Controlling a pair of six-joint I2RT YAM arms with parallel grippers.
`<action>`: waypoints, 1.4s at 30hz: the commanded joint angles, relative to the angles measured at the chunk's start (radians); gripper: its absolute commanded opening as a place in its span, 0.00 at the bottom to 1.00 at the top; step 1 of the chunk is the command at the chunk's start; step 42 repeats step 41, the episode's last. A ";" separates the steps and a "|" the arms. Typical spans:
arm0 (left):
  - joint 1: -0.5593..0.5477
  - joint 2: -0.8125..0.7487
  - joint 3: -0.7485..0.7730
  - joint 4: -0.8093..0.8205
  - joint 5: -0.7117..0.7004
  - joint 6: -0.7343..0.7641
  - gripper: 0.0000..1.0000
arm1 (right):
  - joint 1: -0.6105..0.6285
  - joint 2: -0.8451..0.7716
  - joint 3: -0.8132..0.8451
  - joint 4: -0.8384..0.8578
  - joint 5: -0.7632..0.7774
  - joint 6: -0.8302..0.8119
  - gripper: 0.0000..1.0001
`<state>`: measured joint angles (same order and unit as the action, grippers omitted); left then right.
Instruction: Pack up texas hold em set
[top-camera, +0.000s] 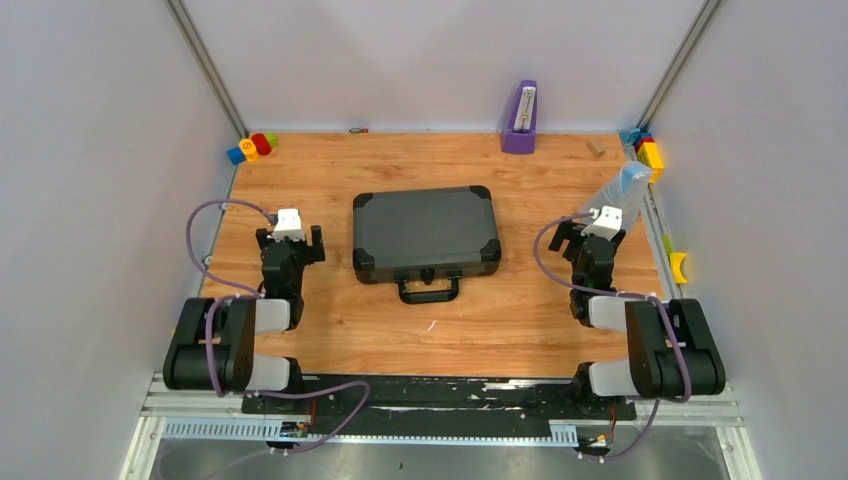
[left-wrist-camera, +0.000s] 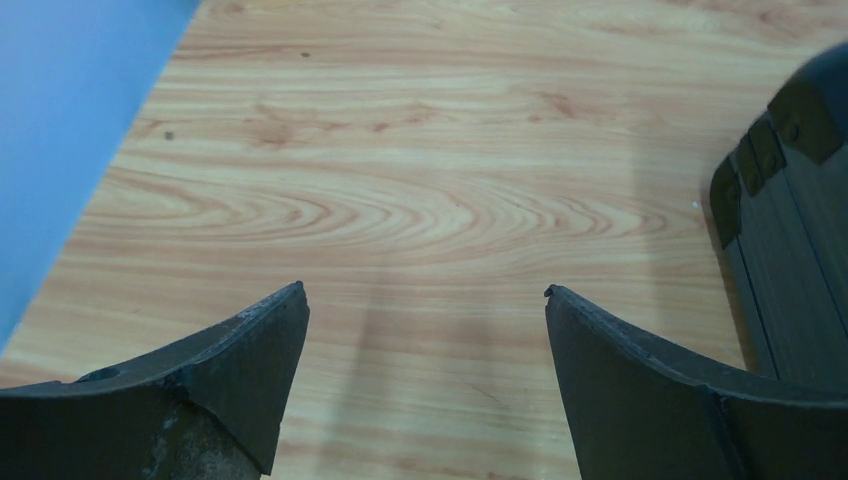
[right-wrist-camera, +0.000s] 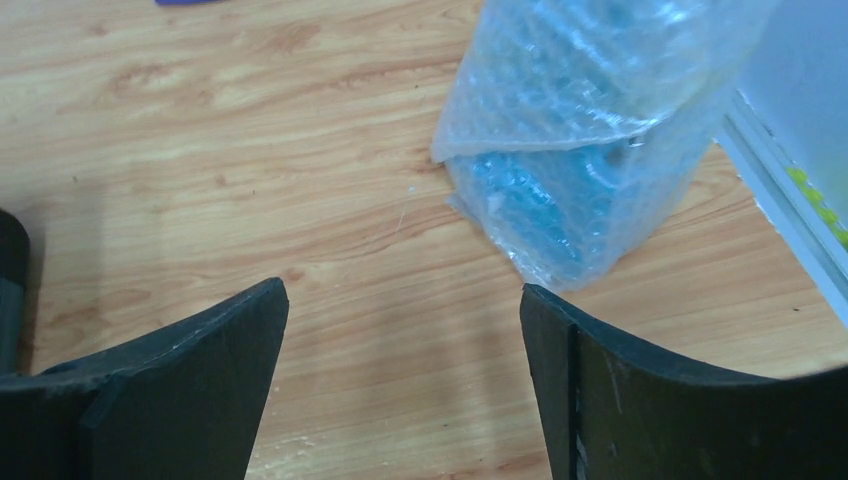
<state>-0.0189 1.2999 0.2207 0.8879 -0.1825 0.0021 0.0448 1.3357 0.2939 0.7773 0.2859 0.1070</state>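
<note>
Black and shut, the briefcase (top-camera: 426, 233) sat mid-worktop (top-camera: 330, 320), handle toward the arms, left claw (left-wrist-camera: 420, 300) and right claw (right-wrist-camera: 403, 290) flanking it wide and empty, so packing looked finished, with perhaps only latches to press.

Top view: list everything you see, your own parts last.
case: 1, black, centre, shut, handle toward the arms
metronome: 1, purple, far edge
bag: 1, clear bubble wrap, right side
left blocks: several, blue, yellow, red, green, far-left corner
right blocks: several, blue, red, yellow, far-right corner
left gripper: 1, black, open, left of case
right gripper: 1, black, open, near the bag
</note>
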 joint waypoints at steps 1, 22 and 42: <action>0.011 0.117 0.012 0.288 0.129 0.031 0.96 | -0.002 0.036 -0.004 0.122 -0.076 -0.049 0.88; 0.010 0.110 0.076 0.117 0.118 0.030 1.00 | -0.079 0.047 -0.093 0.277 -0.119 0.012 1.00; 0.010 0.109 0.076 0.115 0.120 0.029 1.00 | -0.077 0.047 -0.091 0.275 -0.120 0.010 1.00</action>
